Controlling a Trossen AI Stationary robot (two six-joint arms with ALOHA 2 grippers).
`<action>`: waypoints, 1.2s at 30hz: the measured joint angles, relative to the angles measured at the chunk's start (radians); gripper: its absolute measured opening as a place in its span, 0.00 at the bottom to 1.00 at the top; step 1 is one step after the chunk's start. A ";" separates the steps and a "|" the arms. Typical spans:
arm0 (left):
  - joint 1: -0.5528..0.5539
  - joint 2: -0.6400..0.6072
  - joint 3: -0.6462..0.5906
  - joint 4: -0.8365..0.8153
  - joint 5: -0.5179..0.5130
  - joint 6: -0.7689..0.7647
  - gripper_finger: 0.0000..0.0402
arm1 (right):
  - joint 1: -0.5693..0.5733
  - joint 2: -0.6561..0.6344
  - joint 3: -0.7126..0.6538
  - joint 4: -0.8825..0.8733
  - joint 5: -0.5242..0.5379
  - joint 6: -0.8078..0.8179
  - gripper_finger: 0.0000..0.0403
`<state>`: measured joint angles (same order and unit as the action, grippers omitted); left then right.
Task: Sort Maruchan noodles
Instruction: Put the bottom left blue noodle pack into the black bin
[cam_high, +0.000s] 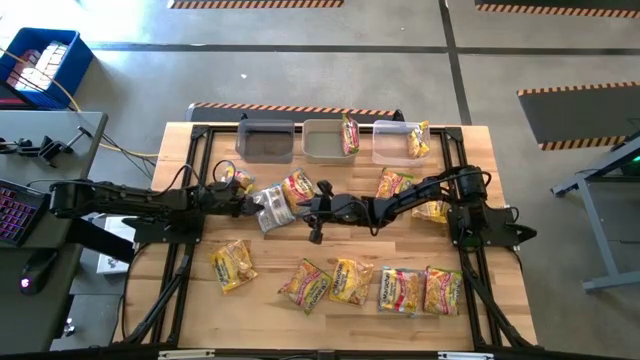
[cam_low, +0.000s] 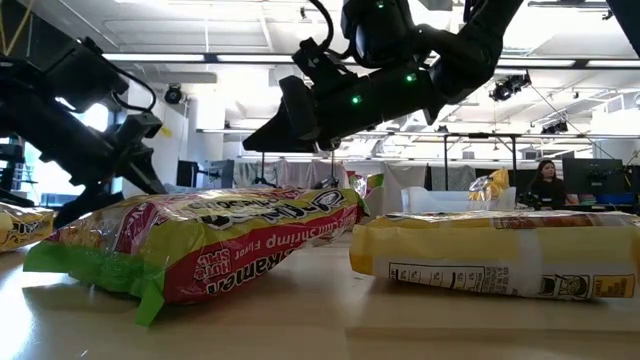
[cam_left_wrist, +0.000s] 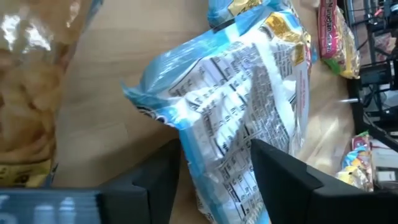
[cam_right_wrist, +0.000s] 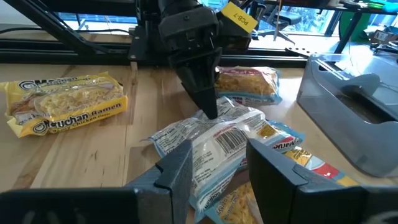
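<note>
A robotics lab or workshop inside a large industrial hall. Bare grey concrete floor marked with black lines and yellow-and-black hazard-striped strips. Light wooden butcher-block worktable ringed by a black metal frame carrying two dark robot arms. Blue plastic crate with yellow cable at one side, grey desk with clamped gear and a lit keyboard beside it. Across the room, high open ceiling with exposed ducts and rails, hanging spotlights, more benches, and a seated person at a workstation.
</note>
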<state>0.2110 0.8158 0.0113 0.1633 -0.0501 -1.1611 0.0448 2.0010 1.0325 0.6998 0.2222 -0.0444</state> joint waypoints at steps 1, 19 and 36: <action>0.000 0.000 0.000 0.003 -0.001 0.004 0.43 | 0.000 0.000 0.000 0.000 -0.001 0.000 0.33; 0.020 -0.001 0.174 0.089 0.085 0.137 0.00 | 0.000 0.000 0.000 0.000 -0.003 0.000 0.33; 0.526 0.224 0.976 -0.930 0.275 0.632 0.00 | 0.002 0.001 0.000 0.016 -0.040 0.029 0.33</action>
<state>0.7368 1.0399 0.9873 -0.7668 0.2254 -0.5287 0.0463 2.0018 1.0328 0.7162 0.1825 -0.0158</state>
